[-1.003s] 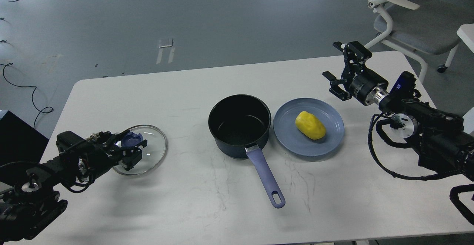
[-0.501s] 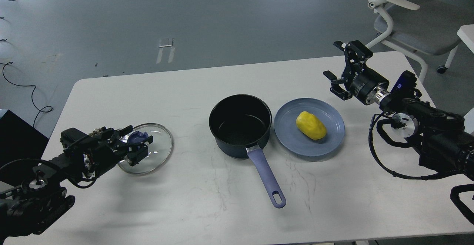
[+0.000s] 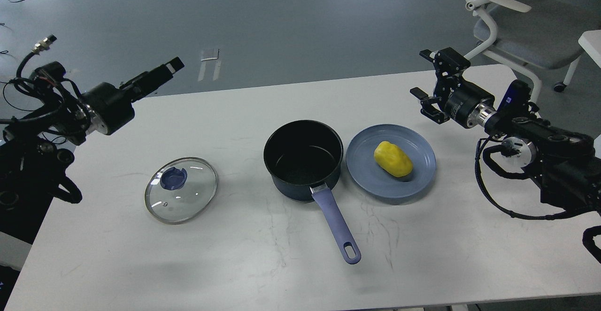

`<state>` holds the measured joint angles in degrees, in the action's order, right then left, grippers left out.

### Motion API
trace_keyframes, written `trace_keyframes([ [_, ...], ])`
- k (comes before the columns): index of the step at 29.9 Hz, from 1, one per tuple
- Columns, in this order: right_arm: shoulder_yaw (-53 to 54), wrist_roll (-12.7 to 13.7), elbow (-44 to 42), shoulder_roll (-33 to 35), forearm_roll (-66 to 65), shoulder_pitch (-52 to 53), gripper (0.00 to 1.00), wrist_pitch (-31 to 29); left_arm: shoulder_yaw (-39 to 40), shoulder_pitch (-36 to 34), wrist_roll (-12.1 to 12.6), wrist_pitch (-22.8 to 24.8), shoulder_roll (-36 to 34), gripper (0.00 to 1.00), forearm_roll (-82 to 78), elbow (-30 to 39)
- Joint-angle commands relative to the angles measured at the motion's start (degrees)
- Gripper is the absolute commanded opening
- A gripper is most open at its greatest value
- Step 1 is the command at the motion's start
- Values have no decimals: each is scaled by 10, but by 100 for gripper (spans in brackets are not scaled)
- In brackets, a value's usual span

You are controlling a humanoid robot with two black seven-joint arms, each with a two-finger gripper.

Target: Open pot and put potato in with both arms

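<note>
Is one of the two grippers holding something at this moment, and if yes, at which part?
Nothing is held. The left gripper and the right gripper are both in the air, apart from the glass lid, which lies alone on the table.

Head view looks down over the table (image 3: 263,264).

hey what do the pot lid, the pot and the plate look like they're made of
The lid looks like clear glass with a metal rim: the table shows through it, and its knob is blue, probably plastic. The pot seems coated metal, matte black inside, dark navy outside, with a purple-blue, likely plastic handle. The plate is smooth grey-blue, ceramic or plastic; I can't tell which.
</note>
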<state>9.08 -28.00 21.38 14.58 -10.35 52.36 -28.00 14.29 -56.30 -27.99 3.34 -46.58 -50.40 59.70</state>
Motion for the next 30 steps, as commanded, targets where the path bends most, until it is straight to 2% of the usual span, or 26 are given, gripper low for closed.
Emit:
trace_keyframes([
  [1, -112, 0, 27, 34, -1, 74, 100, 0, 0, -33, 0, 10, 15, 98, 150, -3],
  [4, -152, 0, 53, 54, -6, 118, 100, 0, 4, -38, 0, 9, 23, 98, 184, -3],
  [7, -229, 0, 101, 80, -70, 195, 100, 0, 38, -37, 0, 13, 29, 98, 249, -3],
  [12, -309, 0, 187, 121, -255, 271, 100, 0, 44, -37, 0, 14, 32, 98, 267, 0],
  [18, -386, 0, 271, 150, -480, 315, 100, 0, 44, -38, 0, 15, 51, 98, 266, 0],
  [23, -451, 0, 292, 142, -587, 343, 100, 0, 44, -38, 0, 15, 63, 98, 265, 5],
  [30, -479, 0, 304, 87, -638, 352, 100, 0, 45, -40, 0, 16, 69, 98, 265, 6],
])
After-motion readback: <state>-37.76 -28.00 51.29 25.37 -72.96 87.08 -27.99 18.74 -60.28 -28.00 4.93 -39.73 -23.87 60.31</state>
